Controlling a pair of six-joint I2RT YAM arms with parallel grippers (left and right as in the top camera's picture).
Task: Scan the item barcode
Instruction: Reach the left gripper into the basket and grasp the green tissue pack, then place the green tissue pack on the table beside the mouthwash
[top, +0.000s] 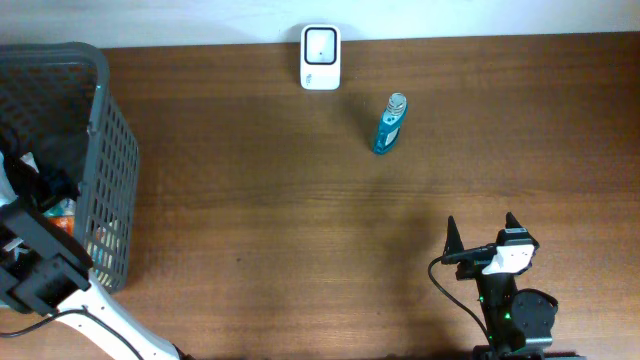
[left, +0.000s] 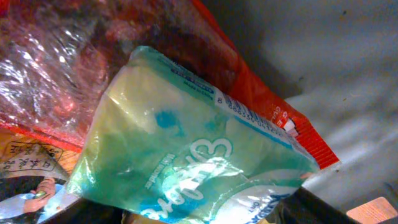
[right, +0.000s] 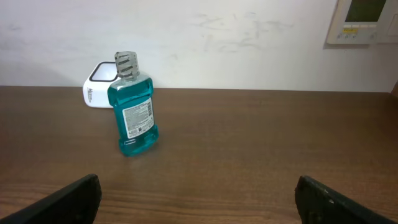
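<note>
Left gripper (top: 48, 188), down inside the basket (top: 112, 130), jaws partly open, any movement of them not discernible. Directly beneath it the pale green pouch (left: 186, 155) lies on a red bag (left: 68, 62), and is best pinched across its plump middle, clear of the printed seam. Right gripper (right: 198, 199) gapes empty, with the mouthwash bottle (right: 132, 102) and scanner (top: 321, 57) ahead of it; the pouch lettering is blurred, though "Made in China" and some digits are legible.

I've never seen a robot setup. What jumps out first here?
The bright blue mouthwash bottle standing alone on the brown table, near a white scanner at the far edge. Then the grey basket at left, where a pale green packet lies against a red bag.
</note>
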